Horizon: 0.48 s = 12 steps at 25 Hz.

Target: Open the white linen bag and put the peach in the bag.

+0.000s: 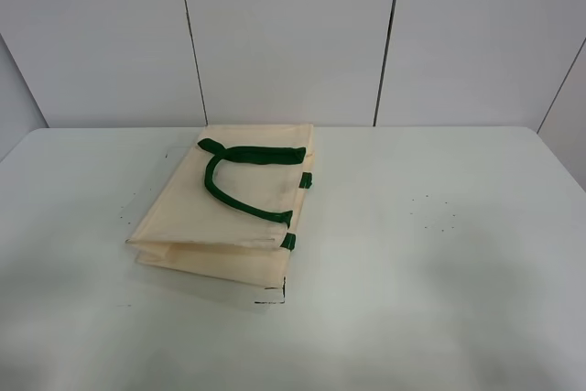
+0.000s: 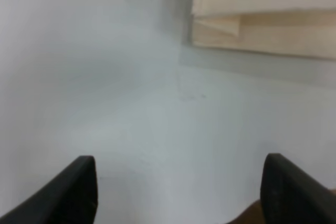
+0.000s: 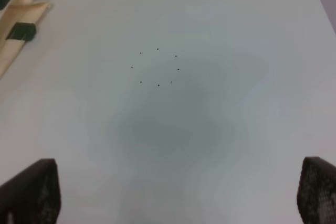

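The white linen bag (image 1: 224, 203) lies flat and folded on the white table, left of centre, with its dark green strap handles (image 1: 240, 180) on top. Its folded corner shows in the left wrist view (image 2: 262, 19), and its edge with a green tab (image 3: 21, 31) shows in the right wrist view. The peach is not in any view. My left gripper (image 2: 178, 192) is open and empty, a short way from the bag's corner. My right gripper (image 3: 176, 192) is open and empty over bare table. Neither gripper shows in the exterior high view.
The white table (image 1: 439, 254) has a ring of small black dots (image 3: 156, 66) to the right of the bag. Grey wall panels (image 1: 293, 34) stand behind the table's far edge.
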Tool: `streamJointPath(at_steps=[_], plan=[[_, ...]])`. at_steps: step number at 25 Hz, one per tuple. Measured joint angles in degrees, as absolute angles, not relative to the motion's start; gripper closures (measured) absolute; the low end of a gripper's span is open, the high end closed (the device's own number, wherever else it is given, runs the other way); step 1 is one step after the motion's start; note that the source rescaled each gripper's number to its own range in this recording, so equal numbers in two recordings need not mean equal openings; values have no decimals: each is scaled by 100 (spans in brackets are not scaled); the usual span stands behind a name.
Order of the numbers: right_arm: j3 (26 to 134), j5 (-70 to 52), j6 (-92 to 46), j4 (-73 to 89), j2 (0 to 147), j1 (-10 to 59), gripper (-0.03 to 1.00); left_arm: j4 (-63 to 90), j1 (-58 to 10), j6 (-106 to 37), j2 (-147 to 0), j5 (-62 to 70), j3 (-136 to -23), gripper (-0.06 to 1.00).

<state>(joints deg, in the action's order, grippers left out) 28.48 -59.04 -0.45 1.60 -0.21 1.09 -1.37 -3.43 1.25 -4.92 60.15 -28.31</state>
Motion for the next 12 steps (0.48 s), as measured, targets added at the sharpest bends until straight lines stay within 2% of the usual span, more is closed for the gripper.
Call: streamJointPath(at_steps=[12], plan=[[2848, -5904, -45, 160, -21, 109, -3, -131, -208, 120, 27, 6019, -2831, 1]])
